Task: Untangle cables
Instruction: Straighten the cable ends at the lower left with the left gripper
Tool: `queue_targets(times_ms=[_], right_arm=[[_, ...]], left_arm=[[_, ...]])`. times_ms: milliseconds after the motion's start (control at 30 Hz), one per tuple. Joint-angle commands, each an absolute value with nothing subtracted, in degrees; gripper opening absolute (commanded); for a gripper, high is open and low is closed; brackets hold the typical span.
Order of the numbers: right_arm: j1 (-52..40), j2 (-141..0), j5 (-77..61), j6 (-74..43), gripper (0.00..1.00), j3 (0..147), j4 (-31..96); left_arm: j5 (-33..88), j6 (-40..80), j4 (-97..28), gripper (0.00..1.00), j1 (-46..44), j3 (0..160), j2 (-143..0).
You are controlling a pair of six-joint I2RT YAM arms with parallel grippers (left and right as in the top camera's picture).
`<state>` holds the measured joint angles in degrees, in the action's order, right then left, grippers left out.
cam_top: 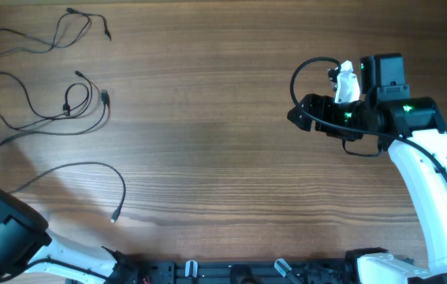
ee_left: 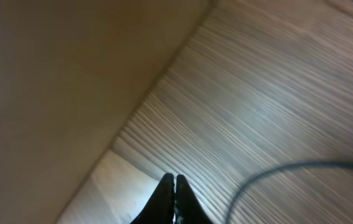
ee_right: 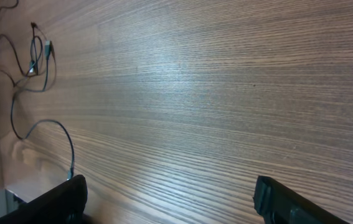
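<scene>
Overhead — loose cables (cam_top: 67,109) spread out, wrist view — left tool (ee_left: 174,178) closed

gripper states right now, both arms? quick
Left gripper: shut, nothing visibly held.
Right gripper: open, empty.

Brown wood-grain worktop under soft, diffuse light

The worktop (cam_top: 207,134) fills the overhead view from edge to edge, a mid-brown surface with fine grain running left to right. A faint paler sheen lies across its middle, and a soft, dim shadow spreads over its lower left part. In the left wrist view its edge runs diagonally, with a pale, brightly lit patch near the bottom. Beyond the edge is a plain, blurred tan surface (ee_left: 51,81); whether this is floor or wall cannot be told. The right wrist view shows a brighter glare on the grain toward the upper middle.
</scene>
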<state>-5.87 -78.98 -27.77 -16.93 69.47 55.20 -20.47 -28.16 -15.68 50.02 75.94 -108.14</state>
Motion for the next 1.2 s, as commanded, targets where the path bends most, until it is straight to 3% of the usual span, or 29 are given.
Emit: queue_targets(times_ms=[0, 67, 200, 300, 333, 400, 467, 633, 900, 1167], right_arm=[[-6.0, -79.2, -27.0, -18.2, 0.88, 69.6, 55.2], [-6.0, -79.2, -27.0, -18.2, 0.88, 69.6, 55.1], [-6.0, -79.2, -27.0, -18.6, 0.88, 69.6, 54.8], [-6.0, -79.2, -27.0, -18.5, 0.88, 69.6, 55.4], [-6.0, -79.2, -27.0, -18.4, 0.88, 69.6, 55.6], [-6.0, -79.2, -27.0, -18.1, 0.88, 69.6, 55.7], [-6.0, -79.2, -27.0, -18.0, 0.88, 69.6, 55.4], [-6.0, -79.2, -27.0, -18.0, 0.88, 69.6, 55.1], [-6.0, -79.2, -27.0, -18.0, 0.88, 69.6, 55.2], [-6.0, -79.2, -26.8, -18.0, 0.88, 69.6, 55.0]], left_arm=[[-20.5, -29.6, -14.5, 0.05, 51.7, 76.7, -106.8], [-15.7, -29.6, -16.8, 0.26, 52.2, 76.7, -106.9], [-7.0, -28.6, -22.5, 0.48, 53.2, 76.7, -107.9], [-6.9, -23.9, -25.7, 0.76, 54.0, 76.7, -109.3], [-6.8, -22.1, -26.9, 0.78, 54.4, 76.7, -109.7], [-5.9, -19.5, -29.1, 0.77, 55.2, 76.7, -110.4], [-2.2, -19.0, -32.0, 0.69, 56.1, 76.7, -111.0], [4.4, -18.8, -35.6, 0.6, 58.4, 76.7, -112.8], [4.5, -19.1, -34.5, 0.61, 61.6, 76.7, -113.3], [4.5, -19.1, -32.3, 0.55, 62.2, 76.7, -117.4]])
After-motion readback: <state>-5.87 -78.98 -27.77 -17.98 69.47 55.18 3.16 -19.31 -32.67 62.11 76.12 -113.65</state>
